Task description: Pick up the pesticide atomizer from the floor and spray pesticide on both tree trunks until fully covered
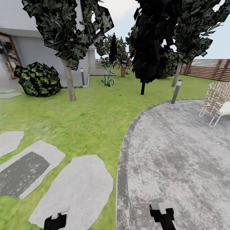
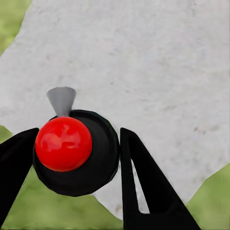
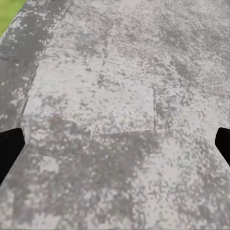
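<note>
Left wrist view: the pesticide atomizer sits clasped between the left claw fingers.

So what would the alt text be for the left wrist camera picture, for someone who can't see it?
Seen from above, a small black pesticide atomizer with a round red top and a grey nozzle sits between the two black fingers of the left gripper, which close on its sides. Beneath lie a pale grey stepping stone and green grass.
</note>
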